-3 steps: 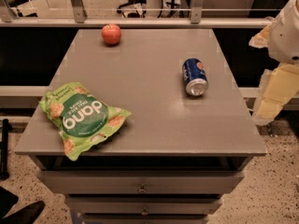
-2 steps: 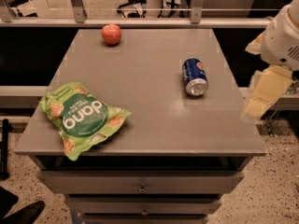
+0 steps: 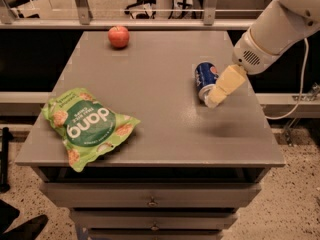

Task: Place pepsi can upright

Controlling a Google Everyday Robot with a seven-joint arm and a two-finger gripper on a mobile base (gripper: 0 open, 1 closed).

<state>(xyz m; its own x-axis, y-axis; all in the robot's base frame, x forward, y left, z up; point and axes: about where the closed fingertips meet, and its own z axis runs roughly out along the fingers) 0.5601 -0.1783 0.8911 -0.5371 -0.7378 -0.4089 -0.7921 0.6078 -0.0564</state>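
The blue pepsi can (image 3: 204,75) lies on its side on the right part of the grey table (image 3: 160,129), its silver end facing the front. The gripper (image 3: 216,98) reaches in from the upper right on a white arm. Its cream-coloured fingers hang just in front of and partly over the can's near end, above the table top. The can's near end is partly hidden by the fingers.
A green snack bag (image 3: 87,125) lies at the front left of the table. A red apple (image 3: 118,36) sits at the back left. Drawers run below the table's front edge. A railing stands behind the table. A cable hangs at the right.
The arm has swung in from the right edge of the table to the left, and the gripper now sits at the can. The can, bag and apple have not moved.
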